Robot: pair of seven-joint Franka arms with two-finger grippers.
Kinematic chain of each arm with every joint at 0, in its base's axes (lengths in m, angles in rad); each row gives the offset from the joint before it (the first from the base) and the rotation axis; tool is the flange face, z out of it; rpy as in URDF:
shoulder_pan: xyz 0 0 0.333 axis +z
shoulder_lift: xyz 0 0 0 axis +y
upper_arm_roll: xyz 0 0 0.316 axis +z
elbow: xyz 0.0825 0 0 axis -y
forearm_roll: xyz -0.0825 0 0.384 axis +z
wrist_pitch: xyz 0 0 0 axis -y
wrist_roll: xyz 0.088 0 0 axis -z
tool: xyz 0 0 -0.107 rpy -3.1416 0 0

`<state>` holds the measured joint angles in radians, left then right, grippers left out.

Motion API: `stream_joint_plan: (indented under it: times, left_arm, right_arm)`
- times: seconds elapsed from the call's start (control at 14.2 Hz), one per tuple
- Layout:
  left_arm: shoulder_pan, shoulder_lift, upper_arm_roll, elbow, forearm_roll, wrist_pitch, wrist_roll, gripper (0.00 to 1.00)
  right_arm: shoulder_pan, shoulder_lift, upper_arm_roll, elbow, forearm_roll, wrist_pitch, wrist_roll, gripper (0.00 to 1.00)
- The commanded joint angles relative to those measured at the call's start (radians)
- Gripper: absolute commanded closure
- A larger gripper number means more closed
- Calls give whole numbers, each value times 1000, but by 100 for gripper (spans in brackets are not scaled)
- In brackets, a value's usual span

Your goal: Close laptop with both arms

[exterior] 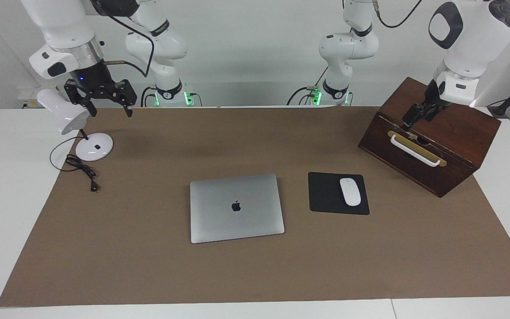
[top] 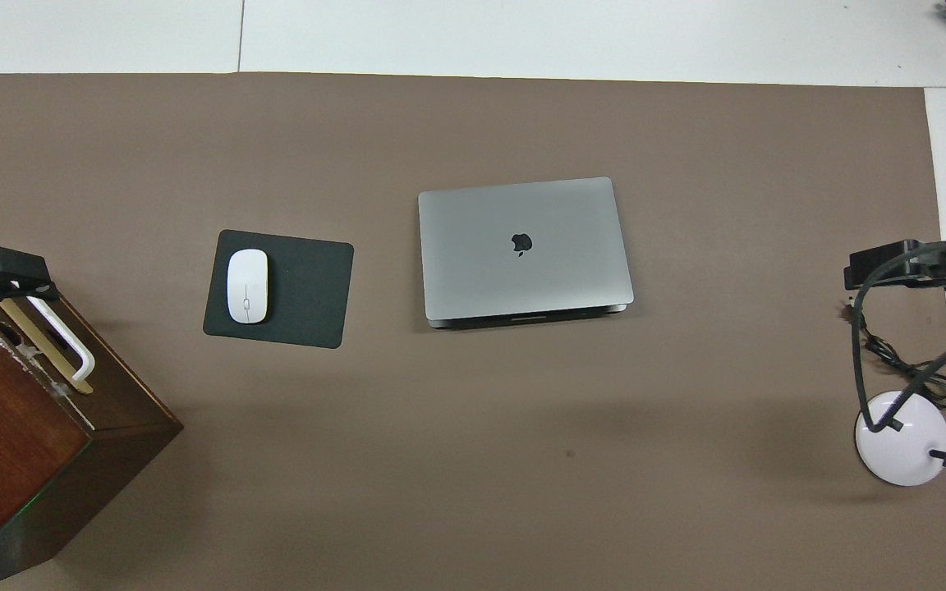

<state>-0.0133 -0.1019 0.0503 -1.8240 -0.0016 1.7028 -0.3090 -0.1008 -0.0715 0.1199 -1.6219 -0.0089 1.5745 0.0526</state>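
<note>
**Well, laptop lid flat, both arms up at the ends**

Now the laptop [exterior: 236, 208] lies shut on the brown mat [exterior: 148, 274], lid down flat and logo facing up. It sits about midway between the two sets of jaws, well apart from both and farther from the robots than either.

Over at the right arm [exterior: 62, 31], the right jaws hang in the air, spread open and holding nothing. They are just beside the head of the white lamp [exterior: 65, 116], above the mat's edge nearest the robots. The lamp's base and its coiled cord rest on the mat below them.

Across at the left arm [exterior: 469, 35], the left jaws point down over the wooden box [exterior: 458, 128], right above its white handle [exterior: 414, 150]. Whether they are open or closed I cannot tell, and I cannot tell if they touch the box.

Between the laptop and the left jaws lies a black pad [exterior: 325, 193] with a white mouse [exterior: 350, 191] on it, just beside the laptop. All of this rests on the white worktop [exterior: 2, 186].
</note>
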Motion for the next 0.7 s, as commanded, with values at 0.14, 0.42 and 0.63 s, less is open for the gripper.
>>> stream_joint_plan:
  times: [0.14, 0.42, 0.63]
  left_arm:
    - [-13, 117, -3, 167, -8, -72, 10, 0]
    - [-14, 125, -27, 175, -9, -104, 28, 0]
    - [-16, 105, -38, 172, -11, -89, 14, 0]
  right_arm:
    - [-10, -30, 7, -29, 26, 24, 6, 0]
    - [-8, -30, 10, -27, 27, 24, -3, 0]
    - [-10, -30, 10, -26, 26, 22, -11, 0]
